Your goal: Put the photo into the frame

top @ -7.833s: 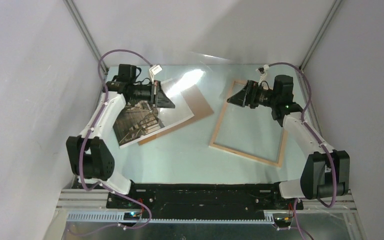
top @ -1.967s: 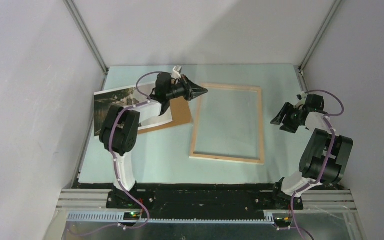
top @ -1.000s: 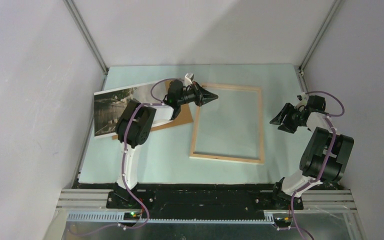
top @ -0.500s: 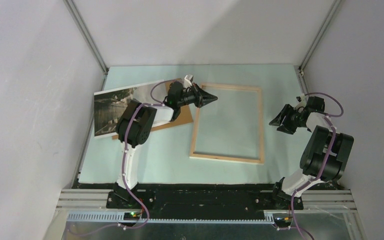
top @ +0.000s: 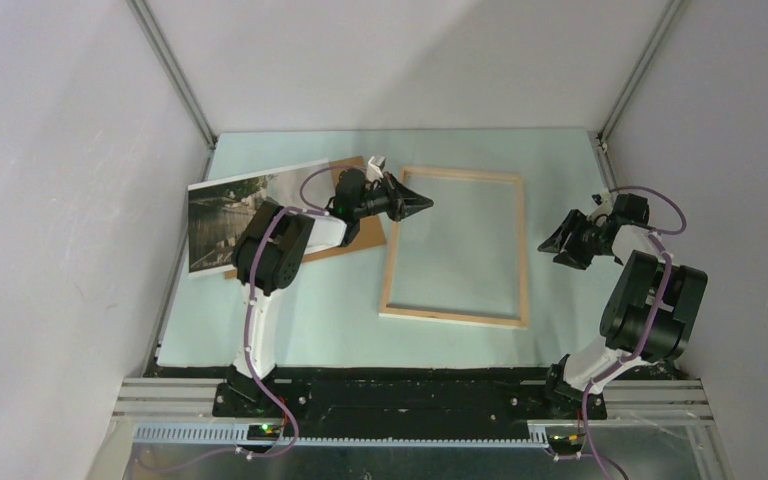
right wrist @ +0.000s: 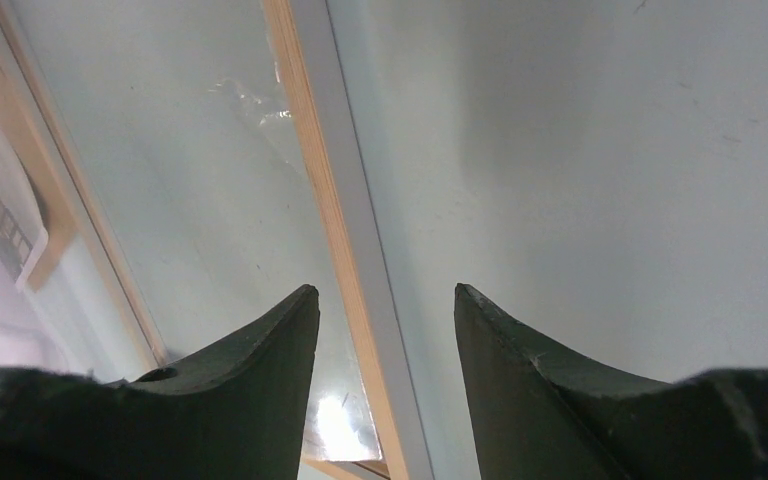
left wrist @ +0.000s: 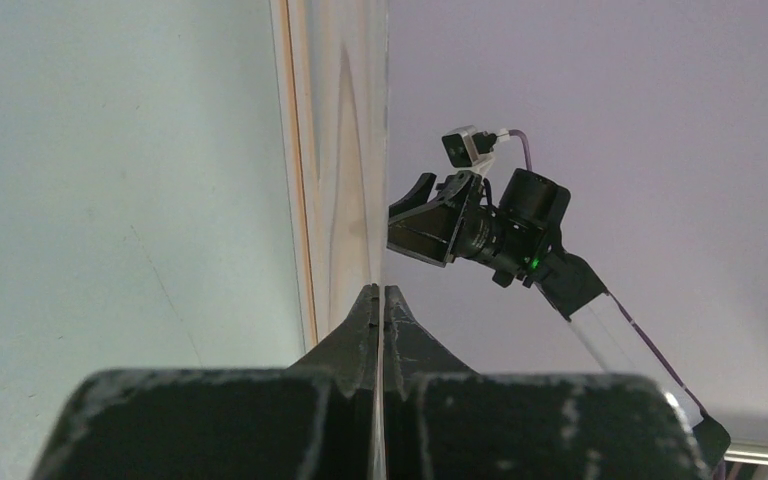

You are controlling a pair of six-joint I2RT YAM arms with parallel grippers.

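The photo [top: 222,220] lies flat at the table's left, partly on a brown backing board [top: 365,238]. The pale wood frame [top: 454,317] lies flat mid-table, to its right. My left gripper [top: 428,201] is shut on the edge of a thin clear sheet, its tip over the frame's upper left corner. In the left wrist view the shut fingertips [left wrist: 381,290] point along the table towards a frame rail [left wrist: 330,150]. To the right of the frame, my right gripper [top: 548,245] hangs open. In the right wrist view, that gripper [right wrist: 385,290] has a frame rail [right wrist: 332,200] below its gap, untouched.
A glare patch [right wrist: 345,420] shows on a clear pane inside the frame. Grey walls close in the table on the left, back and right. The right arm [left wrist: 490,225] shows in the left wrist view against the wall.
Since 7.8 s ago the frame has been shifted left and squared up, and the photo and board have moved left. In the last second the left gripper drew back slightly; the right arm barely moved.
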